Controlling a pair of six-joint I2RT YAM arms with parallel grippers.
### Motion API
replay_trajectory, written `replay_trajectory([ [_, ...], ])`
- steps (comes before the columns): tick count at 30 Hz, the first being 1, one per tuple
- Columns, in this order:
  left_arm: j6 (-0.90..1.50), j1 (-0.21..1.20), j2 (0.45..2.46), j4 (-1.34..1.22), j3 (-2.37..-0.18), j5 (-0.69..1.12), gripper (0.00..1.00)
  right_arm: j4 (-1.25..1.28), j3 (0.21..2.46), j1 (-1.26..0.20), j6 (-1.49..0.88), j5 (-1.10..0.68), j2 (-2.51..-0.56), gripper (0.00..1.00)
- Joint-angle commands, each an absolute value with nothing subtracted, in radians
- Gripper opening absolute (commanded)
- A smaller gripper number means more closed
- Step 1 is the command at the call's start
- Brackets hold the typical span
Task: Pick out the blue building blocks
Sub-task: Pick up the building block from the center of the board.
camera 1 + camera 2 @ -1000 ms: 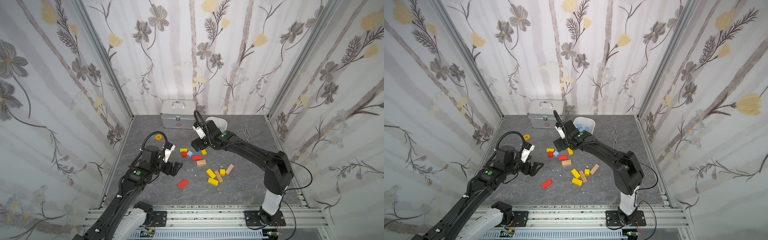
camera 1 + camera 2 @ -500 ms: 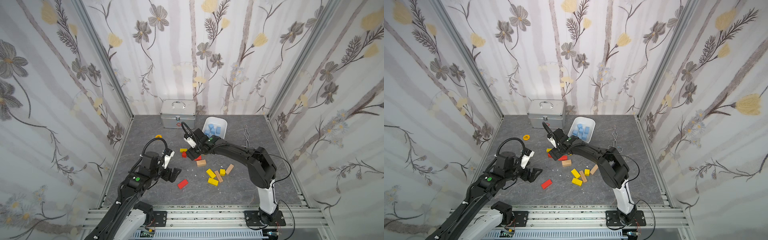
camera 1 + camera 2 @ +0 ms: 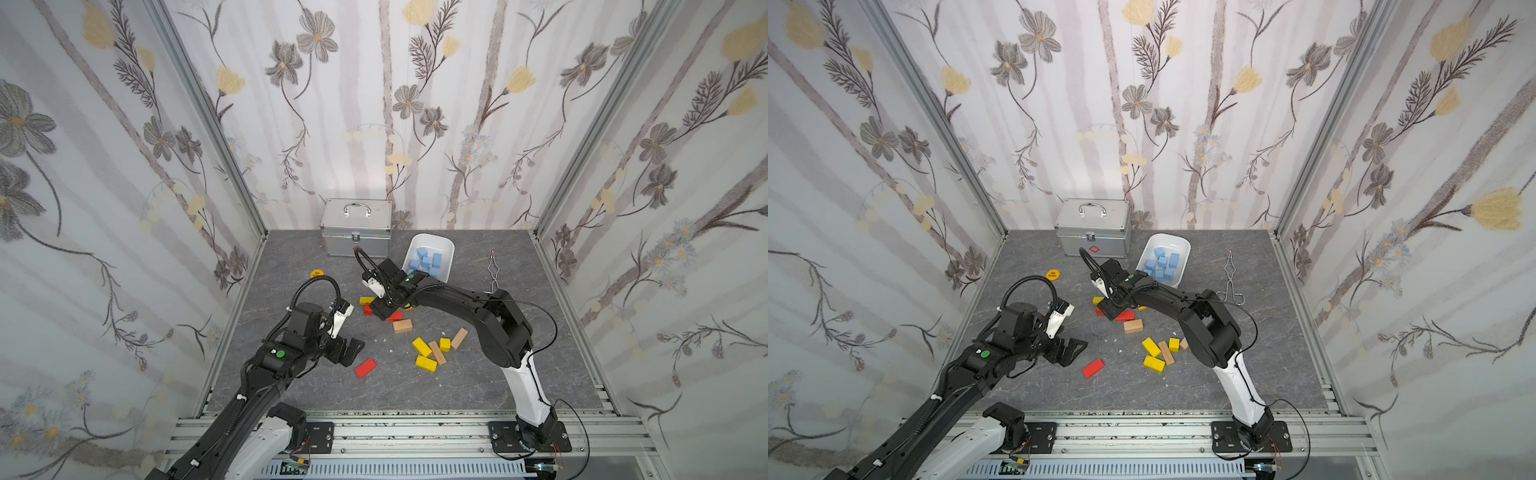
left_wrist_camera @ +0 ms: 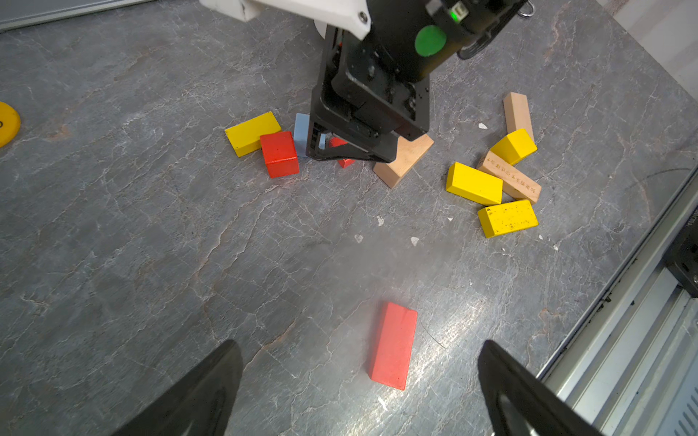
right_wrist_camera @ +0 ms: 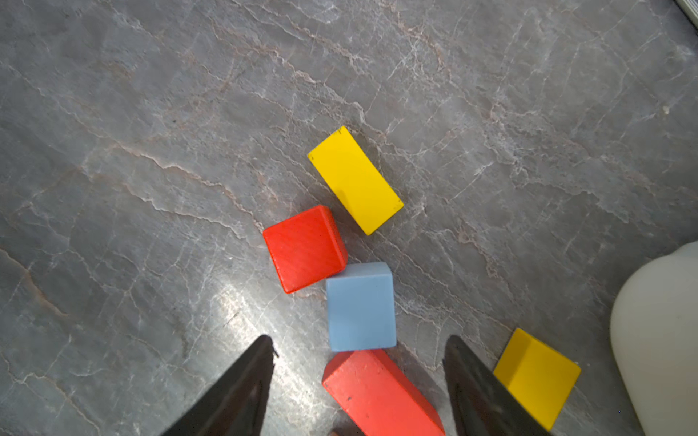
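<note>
Item 1, blue blocks: a loose heap inside the white bin at the back of the counter, seen in both top views. The blocks lie at mixed angles, some tilted on their neighbours. No common long axis can be told.

Item 2, blue cube: flat on the counter, outside the bin, in the block cluster in front of it. Being a cube, it has no long axis. In the right wrist view its sides run nearly in line with the reach of the fingers. One corner touches the red cube, and its near face meets the end of the red brick.

Right gripper: low over this cluster, fingers apart, pinching nothing. The red brick lies between them and the blue cube just past their tips.

Left gripper: above the counter, fingers spread wide and empty, beside a lone red block.

Surface: grey stone-veined counter with yellow, red and tan blocks scattered on it. A silver case stands at the back wall and tongs lie to the bin's side.

Room: floral-papered walls on three sides, with metal corner posts.
</note>
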State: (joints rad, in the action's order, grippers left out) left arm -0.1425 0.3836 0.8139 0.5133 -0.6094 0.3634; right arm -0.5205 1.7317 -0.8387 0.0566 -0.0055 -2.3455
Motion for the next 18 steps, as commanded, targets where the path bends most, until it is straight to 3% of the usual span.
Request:
replay_trajectory([
  [1, -0.167, 0.383, 0.823, 0.51, -0.614, 0.371, 1.0, -0.508, 1.743, -0.832, 0.079, -0.021, -2.361, 0.71],
  [18, -0.181, 0.383, 0.859, 0.505, -0.624, 0.374, 1.0, -0.548, 1.859, -0.807, 0.094, -0.075, -2.464, 0.58],
])
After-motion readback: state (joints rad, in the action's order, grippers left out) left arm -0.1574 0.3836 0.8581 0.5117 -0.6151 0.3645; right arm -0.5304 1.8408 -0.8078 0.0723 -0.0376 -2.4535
